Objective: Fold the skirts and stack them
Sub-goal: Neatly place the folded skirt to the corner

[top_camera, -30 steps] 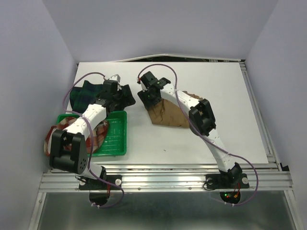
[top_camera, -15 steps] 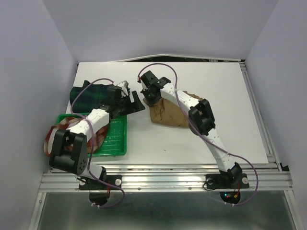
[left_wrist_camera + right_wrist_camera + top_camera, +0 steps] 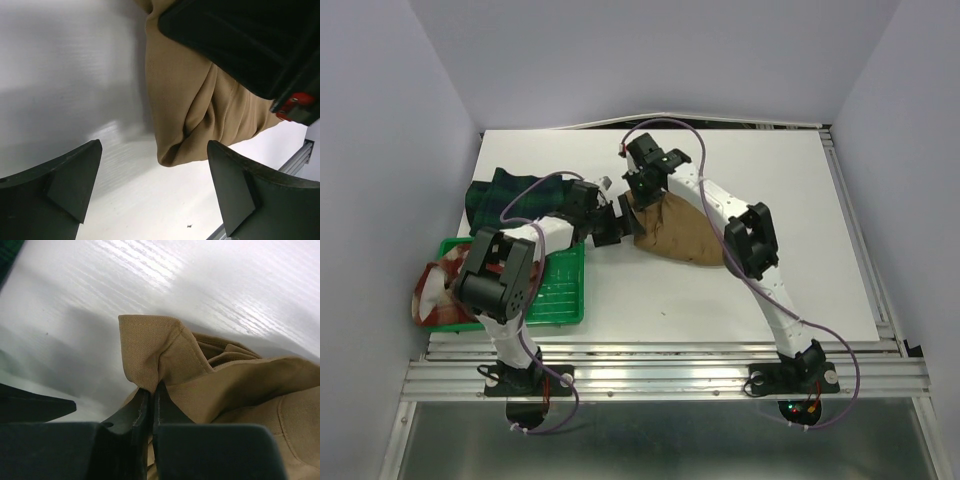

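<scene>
The tan-brown skirt (image 3: 678, 232) lies mid-table. My right gripper (image 3: 640, 192) is shut on its far-left corner (image 3: 150, 347), and in the right wrist view the cloth is pinched between the closed fingertips of that gripper (image 3: 152, 387). My left gripper (image 3: 618, 222) is open just left of the skirt's near-left corner. In the left wrist view the tan cloth (image 3: 185, 100) bunches ahead of the wide-apart fingers (image 3: 67, 175) without touching them. The dark tartan skirt (image 3: 510, 195) lies at the far left. The red plaid skirt (image 3: 435, 290) hangs over the tray's left side.
A green plastic tray (image 3: 560, 285) sits at the near left, under the left arm. The right gripper's black body (image 3: 240, 40) looms close above the left gripper. White walls enclose the table on three sides, and a metal rail runs along the near edge.
The left gripper has swung right, away from the tartan skirt to the tan skirt's left corner, opening wider. The right gripper has shut on the tan skirt's corner.
</scene>
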`<state>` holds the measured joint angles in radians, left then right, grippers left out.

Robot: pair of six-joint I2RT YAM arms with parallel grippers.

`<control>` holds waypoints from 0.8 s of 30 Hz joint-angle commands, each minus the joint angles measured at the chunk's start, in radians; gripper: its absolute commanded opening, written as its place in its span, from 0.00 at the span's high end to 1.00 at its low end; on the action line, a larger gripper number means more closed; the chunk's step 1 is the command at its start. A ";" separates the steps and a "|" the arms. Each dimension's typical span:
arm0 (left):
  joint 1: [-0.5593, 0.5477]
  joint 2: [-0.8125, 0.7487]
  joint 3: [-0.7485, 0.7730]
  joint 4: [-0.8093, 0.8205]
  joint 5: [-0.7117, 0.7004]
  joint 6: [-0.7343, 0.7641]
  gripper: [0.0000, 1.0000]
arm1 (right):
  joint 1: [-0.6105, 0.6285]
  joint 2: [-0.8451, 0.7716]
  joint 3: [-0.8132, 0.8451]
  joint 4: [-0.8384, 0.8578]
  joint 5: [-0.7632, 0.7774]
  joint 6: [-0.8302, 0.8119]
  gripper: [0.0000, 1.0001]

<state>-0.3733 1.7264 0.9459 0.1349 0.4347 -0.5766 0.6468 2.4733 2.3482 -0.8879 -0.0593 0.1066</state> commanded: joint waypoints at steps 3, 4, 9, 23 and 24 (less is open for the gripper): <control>-0.027 0.061 0.057 0.169 0.076 -0.074 0.02 | -0.009 -0.106 0.020 0.030 -0.056 0.036 0.99; -0.029 0.088 0.059 0.204 0.102 -0.087 0.02 | -0.009 -0.106 0.019 0.029 -0.059 0.038 0.99; -0.036 0.147 0.048 0.324 0.171 -0.160 0.02 | -0.018 -0.106 0.022 0.029 -0.057 0.041 0.99; -0.055 0.291 0.020 0.675 0.266 -0.358 0.02 | -0.027 -0.128 0.005 0.030 -0.074 0.054 0.99; -0.056 0.304 0.025 0.678 0.262 -0.361 0.02 | -0.027 -0.129 0.003 0.029 -0.076 0.059 0.99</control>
<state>-0.4118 2.0022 0.9596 0.7155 0.6876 -0.8883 0.6022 2.4332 2.3470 -0.8879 -0.0902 0.1356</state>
